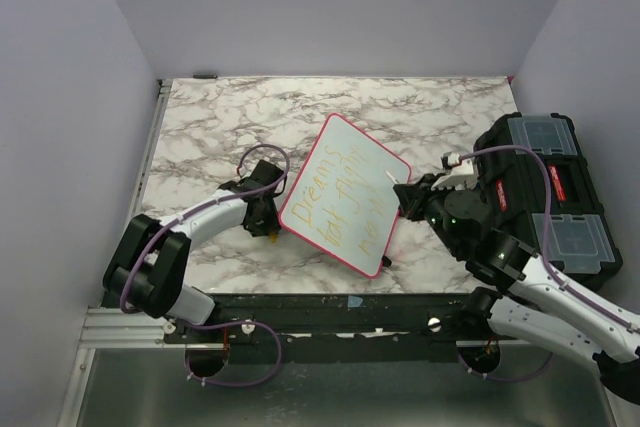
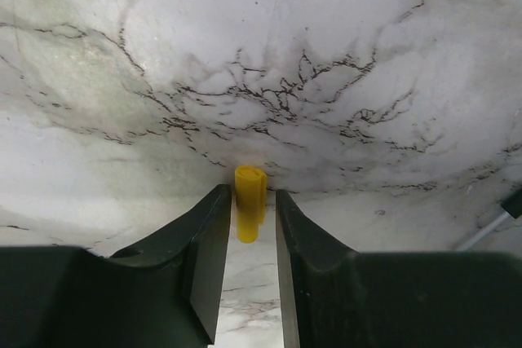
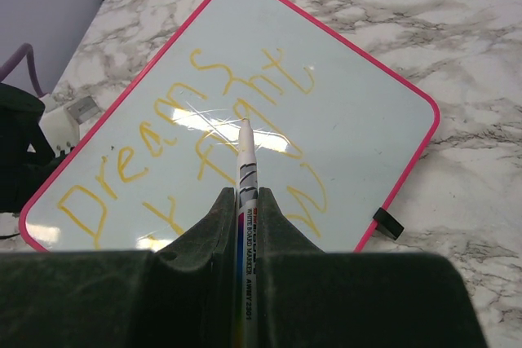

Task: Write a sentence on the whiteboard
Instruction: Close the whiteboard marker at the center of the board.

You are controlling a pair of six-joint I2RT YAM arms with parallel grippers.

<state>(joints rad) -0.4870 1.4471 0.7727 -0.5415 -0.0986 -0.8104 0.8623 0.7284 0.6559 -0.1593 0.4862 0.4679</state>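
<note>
The whiteboard (image 1: 345, 195) lies tilted mid-table, glossy white with a pink rim (image 3: 420, 152) and a black clip (image 3: 388, 223). The sentence (image 3: 139, 144), in yellow handwriting, begins "Dreams" and runs over a few lines. My right gripper (image 3: 247, 193) is shut on a white board marker (image 3: 245, 165), whose tip hangs over the middle of the lettering. My left gripper (image 2: 253, 193) sits low by the board's left edge (image 1: 268, 219). Its jaws stand narrowly apart either side of a small yellow cap (image 2: 249, 201) on the marble.
A black toolbox (image 1: 545, 192) with clear lid compartments fills the right side, close behind the right arm. Purple-grey walls enclose the marble table (image 1: 200, 137) on three sides. The left arm's wrist (image 3: 16, 144) shows beside the board's left corner.
</note>
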